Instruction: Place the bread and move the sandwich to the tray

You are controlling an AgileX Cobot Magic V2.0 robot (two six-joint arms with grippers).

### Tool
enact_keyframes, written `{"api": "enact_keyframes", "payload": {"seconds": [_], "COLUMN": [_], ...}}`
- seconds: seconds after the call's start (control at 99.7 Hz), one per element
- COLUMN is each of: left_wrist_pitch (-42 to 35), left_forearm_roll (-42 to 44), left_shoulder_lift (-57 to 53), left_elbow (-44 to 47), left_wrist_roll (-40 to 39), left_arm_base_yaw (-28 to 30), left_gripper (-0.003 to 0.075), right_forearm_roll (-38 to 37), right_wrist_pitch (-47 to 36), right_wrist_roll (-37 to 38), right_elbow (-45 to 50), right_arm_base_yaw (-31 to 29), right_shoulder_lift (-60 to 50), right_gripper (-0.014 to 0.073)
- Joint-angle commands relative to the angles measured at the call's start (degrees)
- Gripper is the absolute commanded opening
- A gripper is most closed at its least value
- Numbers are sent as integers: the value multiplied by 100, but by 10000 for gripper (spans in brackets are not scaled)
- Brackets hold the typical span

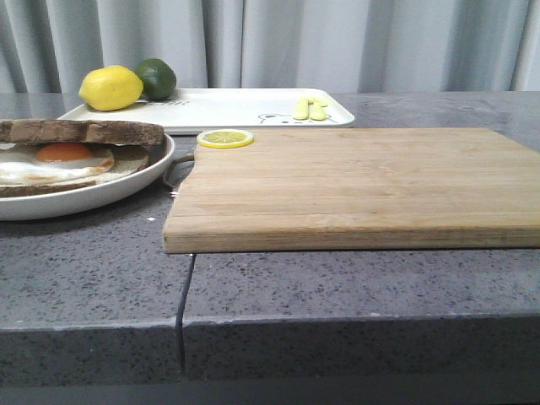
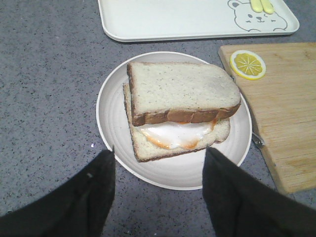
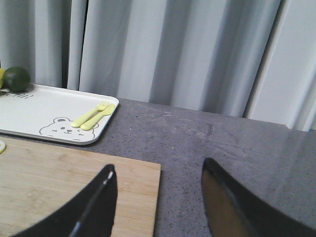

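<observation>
The sandwich [image 2: 180, 116] lies in a shallow round white dish [image 2: 113, 103] at the table's left [image 1: 101, 198]. Its top bread [image 2: 182, 89] slice sits slightly askew over the fried egg [image 2: 175, 134], which shows with its orange yolk in the front view [image 1: 63, 153]. My left gripper [image 2: 159, 153] hovers open over the dish's near rim, holding nothing, a finger on each side of the sandwich's near edge. The white tray [image 1: 245, 105] with its bear print lies behind the dish [image 2: 173, 19]. My right gripper [image 3: 158, 165] is open and empty above the wooden board's right end. Neither gripper appears in the front view.
A wooden cutting board [image 1: 354, 181] fills the middle and right of the table, with a lemon slice [image 1: 225, 137] on its back left corner. On the tray are a lemon [image 1: 110, 88], an avocado [image 1: 157, 78] and a yellow fork and spoon [image 1: 310, 109]. Curtains hang behind.
</observation>
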Motion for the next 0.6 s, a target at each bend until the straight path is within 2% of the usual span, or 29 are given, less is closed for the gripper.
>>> {"api": "enact_keyframes", "payload": {"seconds": [0.0,0.251,0.592], "left_wrist_pitch": [-423,-724,-1098], "left_forearm_roll": [-57,172,184], "left_shoulder_lift": [12,263,1371], "left_elbow": [-193,-193,-193], "left_wrist_roll": [-8,-55,-127], "left_arm_base_yaw": [-3,-3,8], "left_gripper": [365,364,365], "right_forearm_roll": [-47,-47,-47], "right_wrist_pitch": [-487,-482,-413], "right_wrist_roll": [9,9,9], "right_elbow": [-141,-141,-141], "right_arm_base_yaw": [-45,-45,-45], "right_shoulder_lift": [26,26,26], "right_gripper": [404,404,404]}}
